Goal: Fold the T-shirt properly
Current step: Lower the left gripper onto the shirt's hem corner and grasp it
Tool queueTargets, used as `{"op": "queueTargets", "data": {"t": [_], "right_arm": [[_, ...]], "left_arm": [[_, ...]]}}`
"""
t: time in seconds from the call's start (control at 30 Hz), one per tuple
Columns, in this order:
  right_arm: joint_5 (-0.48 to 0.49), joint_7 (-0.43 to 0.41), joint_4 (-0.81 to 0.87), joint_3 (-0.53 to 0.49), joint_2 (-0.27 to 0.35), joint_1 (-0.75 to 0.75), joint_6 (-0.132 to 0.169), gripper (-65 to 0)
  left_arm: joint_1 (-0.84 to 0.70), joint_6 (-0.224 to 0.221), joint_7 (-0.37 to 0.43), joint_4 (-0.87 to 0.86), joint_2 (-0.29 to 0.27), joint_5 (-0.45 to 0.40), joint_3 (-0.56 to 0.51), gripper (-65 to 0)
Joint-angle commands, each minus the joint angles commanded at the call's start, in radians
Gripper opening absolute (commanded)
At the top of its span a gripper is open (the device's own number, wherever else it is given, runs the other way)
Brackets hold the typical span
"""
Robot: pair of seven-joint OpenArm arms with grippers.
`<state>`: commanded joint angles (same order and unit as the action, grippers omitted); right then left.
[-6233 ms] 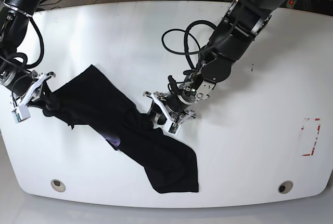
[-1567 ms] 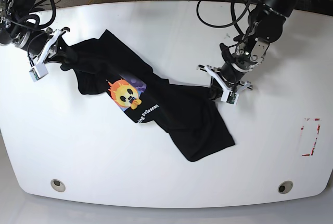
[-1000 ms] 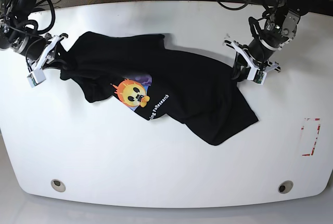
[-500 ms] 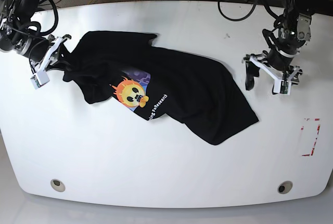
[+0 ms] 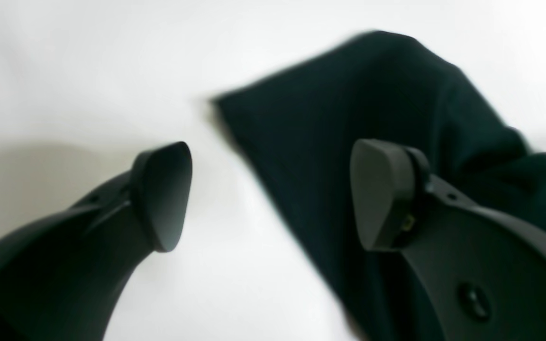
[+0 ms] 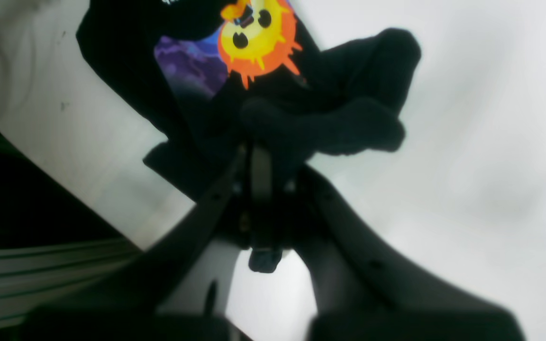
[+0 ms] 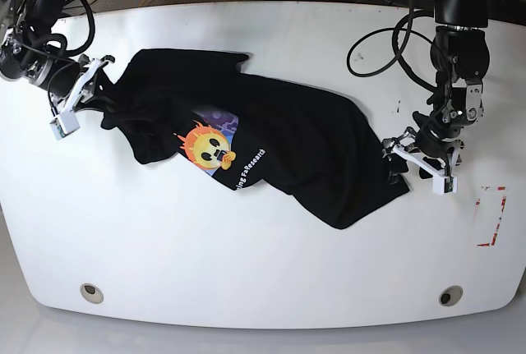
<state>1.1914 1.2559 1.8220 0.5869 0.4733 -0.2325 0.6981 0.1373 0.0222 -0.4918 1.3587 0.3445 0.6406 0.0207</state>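
White tabletop [image 7: 271, 264] carries the black T-shirt [image 7: 288, 136], lying crumpled diagonally across the middle, print up. Your right gripper [image 6: 259, 156] is clenched on bunched cloth at the far edge; your left gripper [image 5: 270, 194] gapes, jaws released, beside the near hem corner. Seat that corner fully between the pads before closing

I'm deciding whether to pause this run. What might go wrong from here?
The T-shirt lies skewed and rumpled, so a fold now would likely come out crooked. The right tool pinches a bunched wad; pulling may drag the shirt. The open left tool straddles the hem and might grab only one layer.
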Motion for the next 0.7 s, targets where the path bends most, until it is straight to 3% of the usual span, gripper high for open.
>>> {"op": "queueTargets", "data": {"t": [0.23,0.53,0.7], "right_arm": [[0.000,0.000,0.000,0.000,-0.002,-0.002,0.000,-65.0],[0.000,0.000,0.000,-0.002,-0.003,0.000,0.000,-65.0],[0.000,0.000,0.000,-0.003,-0.020,0.000,0.000,-65.0]], "left_arm": [[0.049,0.000,0.000,-0.138,-0.002,0.115,-0.003,-16.0],[0.071,0.002,-0.002,-0.213,-0.037,0.123,-0.006,-16.0],[0.124,0.069,-0.055,-0.272,-0.068,0.115,-0.037,-16.2]]}}
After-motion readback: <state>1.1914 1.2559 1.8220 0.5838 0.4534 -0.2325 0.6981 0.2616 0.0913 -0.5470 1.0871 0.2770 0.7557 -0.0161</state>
